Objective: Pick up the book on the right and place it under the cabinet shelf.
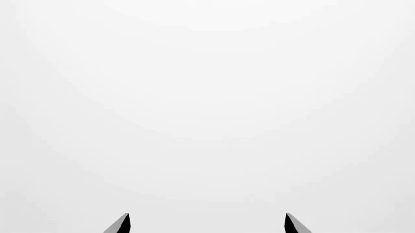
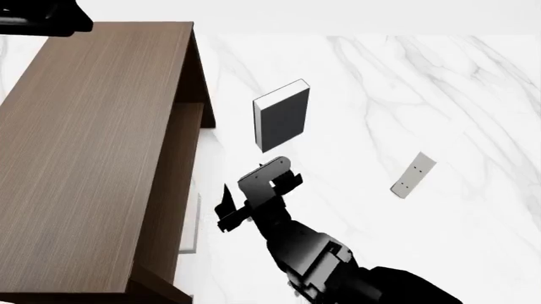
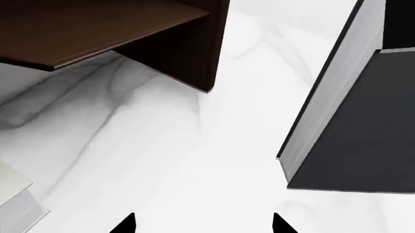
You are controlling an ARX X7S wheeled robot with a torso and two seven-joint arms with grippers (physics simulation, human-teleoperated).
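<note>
The dark-brown cabinet [image 2: 93,145] stands at the left of the head view, its open face toward the right, and its shelf [image 3: 97,29] shows in the right wrist view. The plain white book [image 2: 192,223] lies on the floor at that open face, below the shelf level and largely hidden by the cabinet top. Its corner [image 3: 14,201] appears in the right wrist view. My right gripper [image 2: 228,206] [image 3: 202,225] hovers just beside it, open and holding nothing. My left gripper [image 1: 207,224] is open and faces blank white. The left arm [image 2: 42,19] is raised at the far left.
A black-covered book [image 2: 280,117] [image 3: 350,121] with white page edges stands upright on the marble floor, just beyond my right gripper. A second thin white book [image 2: 413,175] with two dark dots sits apart at the right.
</note>
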